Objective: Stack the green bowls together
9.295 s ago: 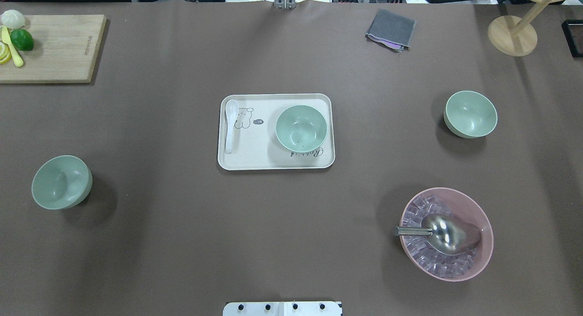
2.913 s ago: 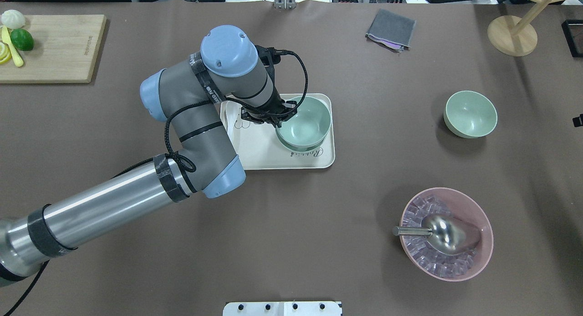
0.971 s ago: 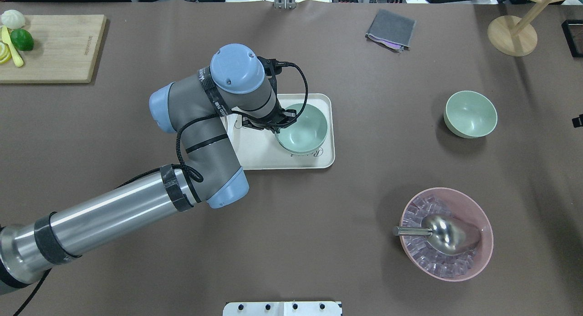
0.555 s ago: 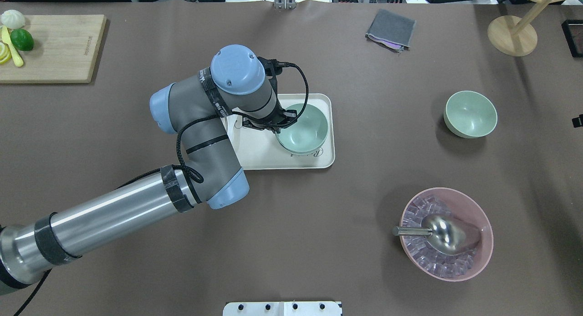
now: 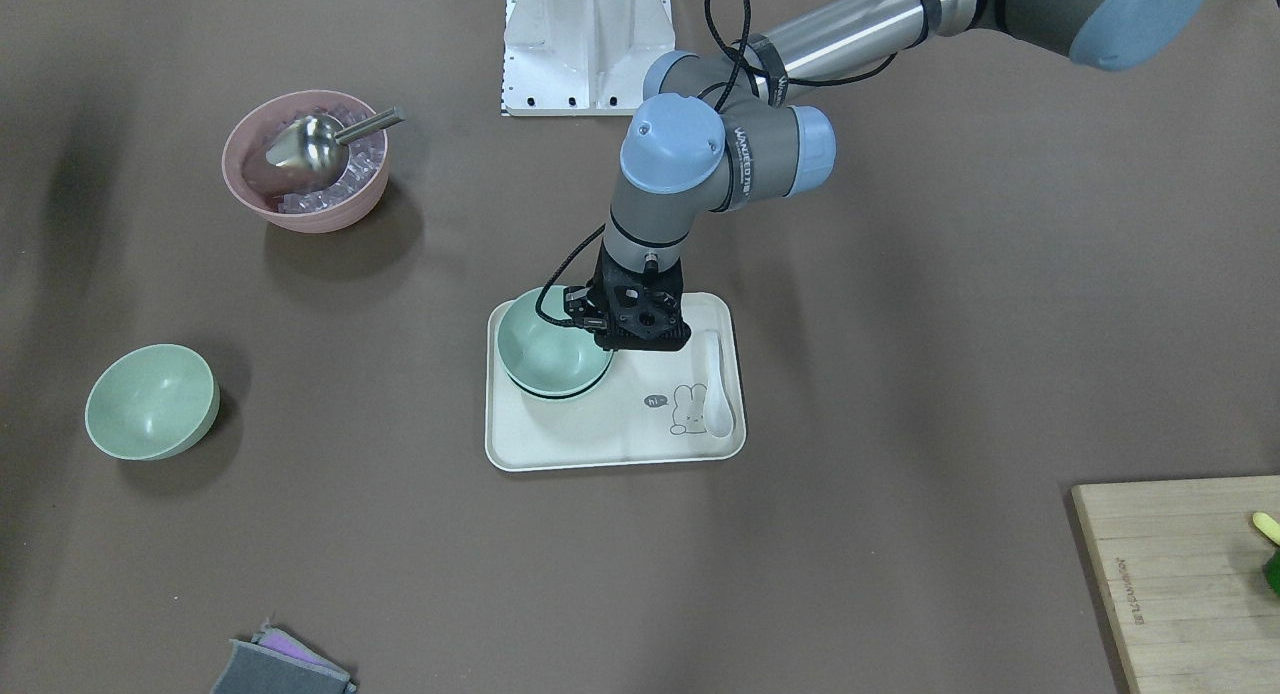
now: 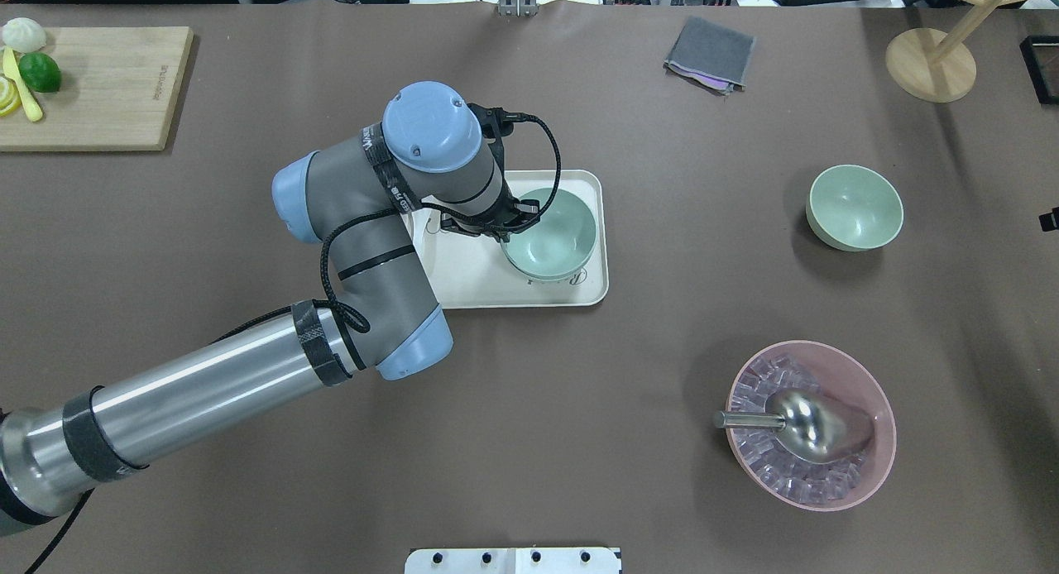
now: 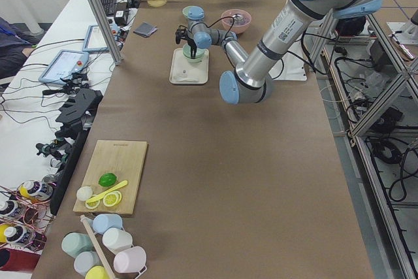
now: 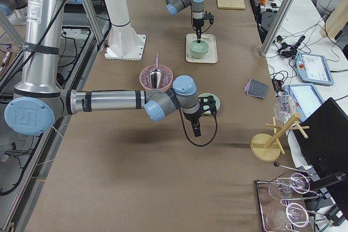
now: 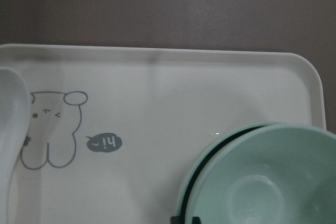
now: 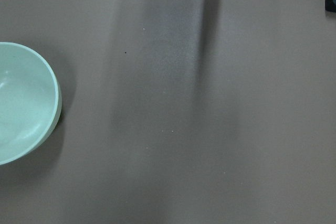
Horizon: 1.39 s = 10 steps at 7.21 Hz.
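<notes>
Two pale green bowls [image 6: 556, 236] sit nested on the white tray [image 6: 463, 286]; they also show in the front view [image 5: 548, 356] and the left wrist view [image 9: 262, 182]. My left gripper [image 6: 506, 231] stands at the upper bowl's rim on the robot's left side, its fingertips [image 9: 179, 220] close together on the rim. A third green bowl [image 6: 855, 208] stands alone on the table at the right. My right gripper [image 8: 196, 131] hangs beside that bowl, which shows at the left of the right wrist view [image 10: 21, 103]. Its fingers do not show clearly.
A white spoon [image 5: 716, 382] lies on the tray. A pink bowl with ice cubes and a metal scoop [image 6: 811, 425] stands front right. A cutting board with fruit [image 6: 91, 86] is back left, a grey cloth [image 6: 710, 55] and a wooden stand [image 6: 931, 63] at the back.
The left arm brought the left-hand green bowl over and lowered it into the tray's bowl. Over the last second it has barely moved. The right gripper came in at the right edge.
</notes>
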### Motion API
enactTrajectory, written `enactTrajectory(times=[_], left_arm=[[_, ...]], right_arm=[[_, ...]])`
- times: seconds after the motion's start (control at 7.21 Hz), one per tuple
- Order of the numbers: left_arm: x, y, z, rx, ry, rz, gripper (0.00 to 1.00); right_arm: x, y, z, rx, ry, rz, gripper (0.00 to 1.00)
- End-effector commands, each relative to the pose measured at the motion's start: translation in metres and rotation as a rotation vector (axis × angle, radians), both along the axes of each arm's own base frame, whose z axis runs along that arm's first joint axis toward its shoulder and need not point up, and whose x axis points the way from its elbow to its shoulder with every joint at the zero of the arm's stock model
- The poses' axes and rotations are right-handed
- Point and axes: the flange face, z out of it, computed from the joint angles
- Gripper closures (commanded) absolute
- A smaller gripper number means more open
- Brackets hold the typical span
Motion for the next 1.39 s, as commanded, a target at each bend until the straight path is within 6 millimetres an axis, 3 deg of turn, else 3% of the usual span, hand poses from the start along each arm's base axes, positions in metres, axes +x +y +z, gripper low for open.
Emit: enactTrajectory(times=[0.0,0.14,0.28,0.42,0.55,0.69,0.83,0.97,1.25], left_arm=[[0.000,0.000,0.000,0.001,0.001,0.002,0.70],[0.000,0.000,0.000,0.002,0.001,0.001,0.68],[0.000,0.000,-0.001,0.003,0.004,0.002,0.58],[-0.001,0.001,-0.004,0.016,0.018,0.004,0.27],[-0.006,0.000,-0.012,0.024,0.029,0.002,0.03],[-0.018,-0.005,-0.017,0.024,0.034,-0.004,0.03],[-0.037,-0.012,-0.011,0.004,0.047,0.005,0.03],[-0.079,-0.016,0.018,-0.033,0.060,0.026,0.03],[-0.185,-0.008,0.061,0.104,-0.053,0.148,0.03]], right_arm=[[0.000,0.000,0.000,0.000,0.000,0.000,0.00],[0.000,0.000,0.000,0.000,0.000,0.000,0.00],[0.000,0.000,0.000,0.000,0.000,0.000,0.00],[0.000,0.000,0.000,0.000,0.000,0.000,0.00],[0.000,-0.002,-0.001,0.003,0.006,0.004,0.00],[-0.003,-0.006,0.001,-0.003,0.009,0.001,0.00],[-0.009,-0.024,0.005,-0.009,0.008,0.000,0.00],[-0.016,-0.043,0.010,-0.030,0.002,0.016,0.01],[-0.051,-0.068,-0.003,-0.075,-0.024,0.036,0.03]])
